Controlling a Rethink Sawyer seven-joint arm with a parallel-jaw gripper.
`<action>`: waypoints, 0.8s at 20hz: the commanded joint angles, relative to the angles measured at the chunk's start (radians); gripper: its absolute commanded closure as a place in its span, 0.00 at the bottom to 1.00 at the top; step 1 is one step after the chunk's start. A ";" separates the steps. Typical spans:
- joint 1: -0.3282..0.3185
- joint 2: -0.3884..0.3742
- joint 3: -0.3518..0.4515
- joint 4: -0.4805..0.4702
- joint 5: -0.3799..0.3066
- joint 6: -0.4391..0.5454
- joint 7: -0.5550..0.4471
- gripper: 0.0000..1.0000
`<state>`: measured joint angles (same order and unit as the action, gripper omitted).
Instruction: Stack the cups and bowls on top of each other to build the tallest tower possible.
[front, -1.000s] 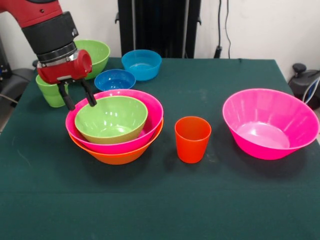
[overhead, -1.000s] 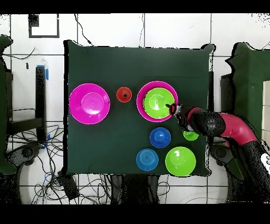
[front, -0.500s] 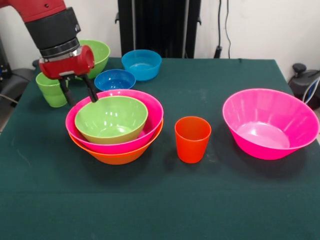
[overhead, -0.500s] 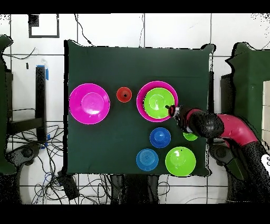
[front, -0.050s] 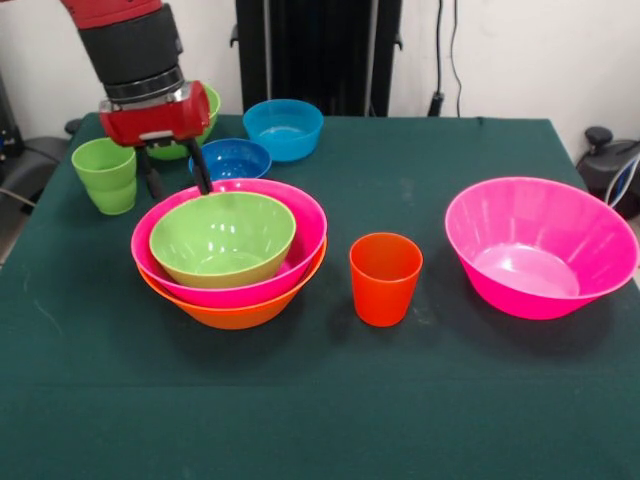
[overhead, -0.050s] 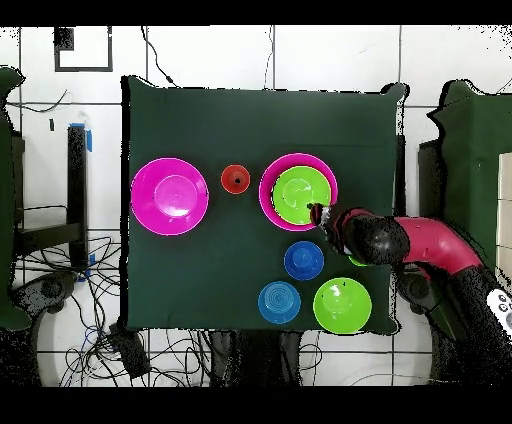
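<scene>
The tower (front, -0.050s: 229, 255) stood left of centre on the green table (front, -0.050s: 400, 400) in the front view: a large orange bowl (front, -0.050s: 235, 312) at the bottom, a pink bowl (front, -0.050s: 300, 250) nested in it, and a green bowl (front, -0.050s: 222, 238) nested in the pink one. In the overhead view the same pile (overhead, -0.050s: 298, 192) showed as a pink ring around a green disc. The gripper (front, -0.050s: 174, 175) hung just behind the pile's far rim, its two dark fingers (front, -0.050s: 199, 166) spread apart and empty, the tips close to the pink rim; contact could not be judged. In the overhead view the gripper (overhead, -0.050s: 318, 214) lay at the edge of the pile, with the red and black arm (overhead, -0.050s: 420, 245) running off toward the table's side. The orange-red cup (front, -0.050s: 385, 278) stood upright just beside the pile, apart from it. A second pink bowl (front, -0.050s: 540, 247) sat alone, well apart on the other side of that cup. The light green cup (front, -0.050s: 106, 175) stood upright near the table's edge. A small dark blue bowl (front, -0.050s: 232, 159) sat behind the pile, a light blue bowl (front, -0.050s: 283, 128) beyond it, and another green bowl (front, -0.050s: 205, 105) was partly hidden behind the gripper body.
</scene>
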<state>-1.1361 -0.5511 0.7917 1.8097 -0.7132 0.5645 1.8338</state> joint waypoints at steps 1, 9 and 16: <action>0.134 -0.061 -0.159 0.146 -0.019 -0.160 0.261 0.00; 0.309 -0.096 -0.319 0.209 0.067 -0.337 0.433 0.00; 0.408 -0.097 -0.382 0.230 0.153 -0.409 0.502 0.00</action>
<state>-0.8138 -0.6492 0.5270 1.9480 -0.6180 0.2283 2.1194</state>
